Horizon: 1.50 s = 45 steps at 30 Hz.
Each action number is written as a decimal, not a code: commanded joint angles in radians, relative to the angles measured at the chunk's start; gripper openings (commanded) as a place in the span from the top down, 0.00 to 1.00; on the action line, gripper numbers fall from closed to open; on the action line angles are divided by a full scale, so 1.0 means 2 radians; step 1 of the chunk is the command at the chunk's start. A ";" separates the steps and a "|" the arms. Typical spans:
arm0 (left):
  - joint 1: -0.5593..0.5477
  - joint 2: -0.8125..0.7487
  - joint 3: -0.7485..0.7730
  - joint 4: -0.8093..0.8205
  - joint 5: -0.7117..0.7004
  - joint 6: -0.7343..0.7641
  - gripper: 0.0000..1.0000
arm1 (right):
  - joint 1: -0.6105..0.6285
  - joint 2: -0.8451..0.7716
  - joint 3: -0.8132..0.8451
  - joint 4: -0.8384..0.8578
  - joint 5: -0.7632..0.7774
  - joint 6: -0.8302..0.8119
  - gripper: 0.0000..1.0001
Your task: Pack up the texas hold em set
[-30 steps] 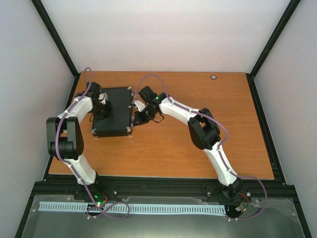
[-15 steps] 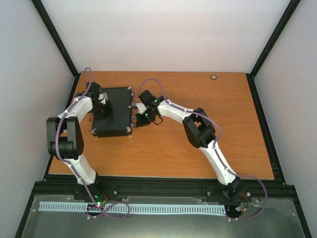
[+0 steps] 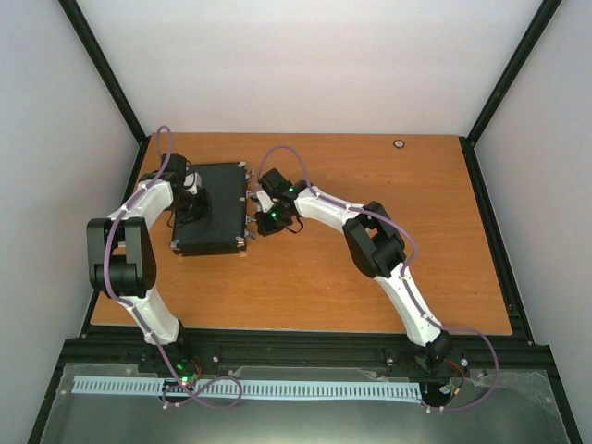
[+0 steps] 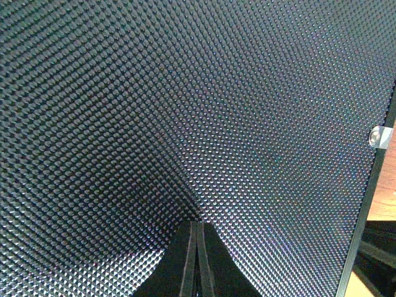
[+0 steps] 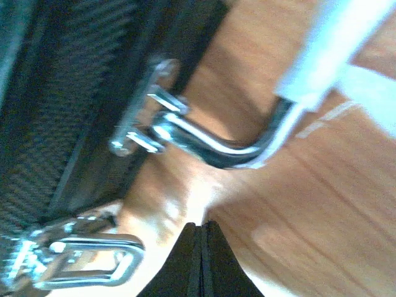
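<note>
Top external view showed the black case point(image 3: 211, 208) shut and lying flat on the far-left part of the wooden table point(image 3: 370, 268), long axis running near to far, with no chips or tokens loose around it. One small round thing point(image 3: 400, 143) sat well apart at the far edge, too small to say what it was. The left gripper point(image 3: 191, 202) was over the lid toward its left half; the left wrist view had its jaws clenched on nothing, tip point(image 4: 196, 224) down at the dimpled lid point(image 4: 185, 93), contact likely but not certain, and a silver fitting showed at the case's edge. The right gripper point(image 3: 258, 222) was just beside the case's right long edge, toward the near end. In the right wrist view its jaws point(image 5: 201, 226) were also pressed together and empty, pointing along the wood, with the case wall up and to the left of the tip. The silver handle bracket point(image 5: 210, 145) with its white grip point(image 5: 328, 49) lay ahead of the jaws, and a silver latch loop point(image 5: 93, 263) hung just left of them. Whether that latch was fastened could not be told from the blur. Judgement: packing looked nearly done, with only the latches left. The hardware runs along the right edge, so the right arm was the nearer one, and the latch lay a short way left of its tip, while the left arm looked placed to hold the lid down.
</note>
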 commanded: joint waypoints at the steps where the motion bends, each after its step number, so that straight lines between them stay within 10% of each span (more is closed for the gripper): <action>1: -0.002 0.024 -0.019 -0.009 -0.007 0.003 0.99 | -0.009 -0.012 -0.018 -0.058 0.116 -0.014 0.97; 16: -0.002 0.037 -0.023 -0.005 -0.002 0.001 0.99 | -0.035 -0.021 -0.141 0.130 -0.223 0.016 0.97; 45: -0.002 0.049 -0.024 -0.001 -0.002 0.001 0.99 | -0.050 -0.025 -0.147 0.249 -0.250 0.105 0.97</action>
